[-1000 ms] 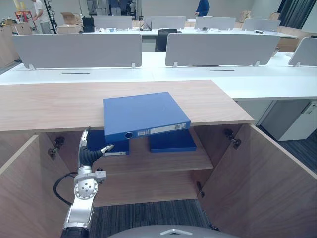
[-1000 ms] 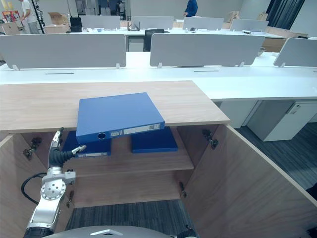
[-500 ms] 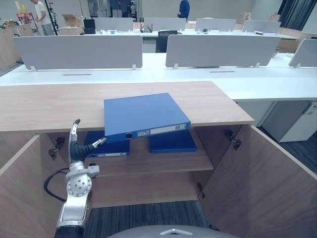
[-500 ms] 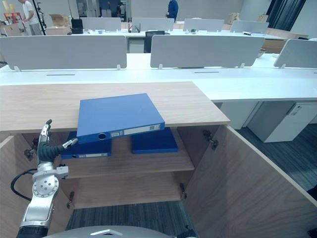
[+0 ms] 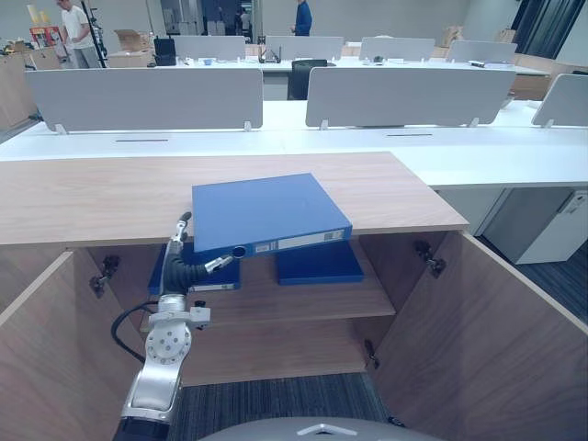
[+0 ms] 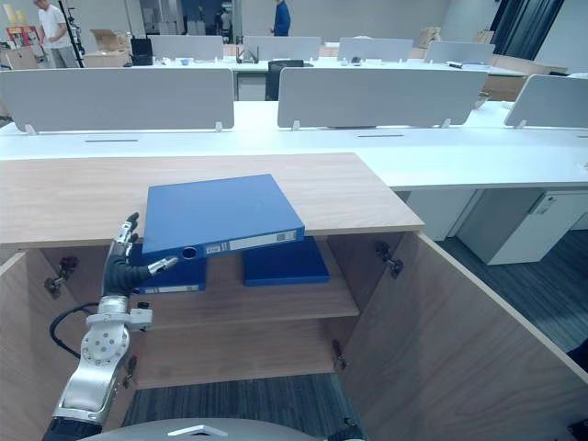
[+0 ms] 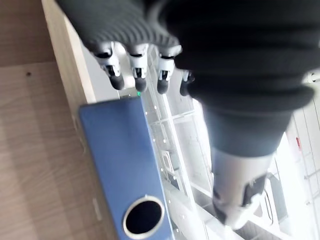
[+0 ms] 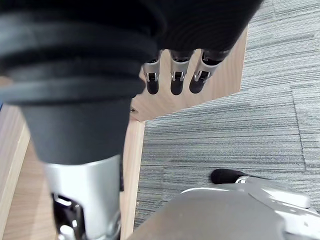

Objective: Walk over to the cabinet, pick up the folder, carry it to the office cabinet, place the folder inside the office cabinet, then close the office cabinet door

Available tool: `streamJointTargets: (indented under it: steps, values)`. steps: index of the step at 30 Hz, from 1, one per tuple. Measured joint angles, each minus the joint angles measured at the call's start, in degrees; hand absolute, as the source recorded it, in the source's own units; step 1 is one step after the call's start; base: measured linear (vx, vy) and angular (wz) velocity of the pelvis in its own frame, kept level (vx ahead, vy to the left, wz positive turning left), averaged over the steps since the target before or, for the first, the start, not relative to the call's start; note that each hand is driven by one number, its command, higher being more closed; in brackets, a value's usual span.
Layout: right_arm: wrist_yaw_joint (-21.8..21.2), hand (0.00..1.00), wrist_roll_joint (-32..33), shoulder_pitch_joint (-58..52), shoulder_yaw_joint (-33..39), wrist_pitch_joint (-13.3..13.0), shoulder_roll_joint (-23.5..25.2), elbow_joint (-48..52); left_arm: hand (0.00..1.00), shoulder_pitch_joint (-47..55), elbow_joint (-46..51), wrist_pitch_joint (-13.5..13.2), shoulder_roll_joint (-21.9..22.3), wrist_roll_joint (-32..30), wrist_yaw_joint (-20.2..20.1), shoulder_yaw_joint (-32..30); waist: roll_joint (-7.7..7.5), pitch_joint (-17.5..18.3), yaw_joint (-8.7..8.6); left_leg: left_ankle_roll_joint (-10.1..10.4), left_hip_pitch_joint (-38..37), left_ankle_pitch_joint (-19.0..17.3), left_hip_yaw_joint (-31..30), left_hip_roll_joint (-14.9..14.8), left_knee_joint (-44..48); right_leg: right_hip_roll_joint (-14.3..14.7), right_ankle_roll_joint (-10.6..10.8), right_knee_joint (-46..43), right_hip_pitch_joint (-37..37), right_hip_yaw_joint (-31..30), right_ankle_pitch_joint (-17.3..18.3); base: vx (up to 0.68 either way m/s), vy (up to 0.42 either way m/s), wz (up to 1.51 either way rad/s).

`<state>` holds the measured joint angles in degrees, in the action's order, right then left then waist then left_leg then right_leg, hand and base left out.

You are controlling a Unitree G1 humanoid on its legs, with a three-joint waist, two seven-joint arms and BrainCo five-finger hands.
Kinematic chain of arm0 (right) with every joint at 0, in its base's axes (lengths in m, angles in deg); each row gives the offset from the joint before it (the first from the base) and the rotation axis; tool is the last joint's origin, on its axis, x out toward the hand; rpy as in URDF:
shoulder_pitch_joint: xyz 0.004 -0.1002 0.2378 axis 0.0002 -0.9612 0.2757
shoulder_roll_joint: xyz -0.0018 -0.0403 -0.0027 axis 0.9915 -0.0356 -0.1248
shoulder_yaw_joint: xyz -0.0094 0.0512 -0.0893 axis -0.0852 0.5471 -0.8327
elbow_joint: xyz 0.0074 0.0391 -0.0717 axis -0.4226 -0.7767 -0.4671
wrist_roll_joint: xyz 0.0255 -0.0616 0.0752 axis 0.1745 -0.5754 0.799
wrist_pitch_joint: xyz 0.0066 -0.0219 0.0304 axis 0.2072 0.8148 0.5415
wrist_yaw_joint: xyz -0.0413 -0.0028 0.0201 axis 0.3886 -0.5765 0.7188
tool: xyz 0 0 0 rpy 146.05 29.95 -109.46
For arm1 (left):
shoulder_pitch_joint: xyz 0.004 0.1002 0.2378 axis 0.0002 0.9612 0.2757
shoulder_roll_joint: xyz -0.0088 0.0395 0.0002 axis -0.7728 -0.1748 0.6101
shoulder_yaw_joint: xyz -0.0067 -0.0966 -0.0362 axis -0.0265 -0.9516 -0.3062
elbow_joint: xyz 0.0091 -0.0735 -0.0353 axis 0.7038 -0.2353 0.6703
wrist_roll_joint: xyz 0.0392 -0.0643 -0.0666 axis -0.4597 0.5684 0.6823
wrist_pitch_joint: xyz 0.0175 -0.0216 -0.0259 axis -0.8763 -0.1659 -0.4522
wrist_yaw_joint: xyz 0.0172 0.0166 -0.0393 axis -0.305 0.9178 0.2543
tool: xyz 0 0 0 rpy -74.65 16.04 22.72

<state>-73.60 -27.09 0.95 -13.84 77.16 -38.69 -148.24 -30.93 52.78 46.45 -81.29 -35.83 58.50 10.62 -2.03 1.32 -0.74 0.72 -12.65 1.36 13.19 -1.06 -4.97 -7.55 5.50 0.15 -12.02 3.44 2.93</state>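
One spread-fingered left hand (image 5: 186, 268) hovered just beside the overhanging flat blue plastic folder (image 5: 266, 213); a clumsy nudge could have tipped it off the light wooden cabinet top (image 5: 92, 197).

Under the folder (image 5: 262, 213), two shelf folders (image 5: 320, 264) lie partly covered by it and the cabinet top (image 5: 92, 197). Its spine label (image 5: 299, 243) is too small to read. The left wrist view crops its spine.

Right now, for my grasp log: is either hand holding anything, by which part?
Nothing is held. The left hand is open beside the folder, near its spine; the right hand is open.
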Motion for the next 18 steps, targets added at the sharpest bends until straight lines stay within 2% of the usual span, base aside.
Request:
streamJointTargets:
  steps: [8,13,17,18]
  values:
    - [0.0,0.0,0.0,0.0,-0.9,0.0,-0.2,0.0,0.0,-0.4,0.0,-0.6,-2.8,0.2,-2.4,5.6,0.08,0.1,-0.22,0.2,-0.4,-0.5,1.0,0.0,0.0,0.0,0.0,-0.1,0.2,-1.0,0.0,0.0,0.001,-0.06]
    - [-0.1,0.0,0.0,0.0,-0.9,0.0,-0.2,-0.1,0.0,-0.9,0.4,-1.6,-2.8,5.4,-3.8,8.2,0.07,0.5,-0.56,0.2,-0.4,-0.6,1.1,0.0,0.0,0.0,-0.1,0.0,0.3,-1.1,0.1,0.0,0.0,0.0]
    - [-0.2,0.0,0.1,-0.1,-0.7,0.0,-0.4,-0.8,0.0,-2.2,1.0,-1.8,-3.4,8.5,-4.8,8.0,0.29,0.9,-0.35,0.3,-0.4,-0.8,1.2,-0.1,0.1,0.1,-0.1,0.1,0.3,-1.3,0.1,0.0,-0.002,-0.01]
    - [-0.4,0.0,0.1,0.0,0.0,0.1,-0.8,-1.6,0.0,-5.5,3.2,-1.2,-5.7,8.8,-5.8,4.4,0.37,1.0,0.22,0.4,-0.3,-0.8,1.3,-0.1,0.2,0.1,0.4,-0.1,0.5,-1.4,-0.2,-0.01,-0.009,-0.04]
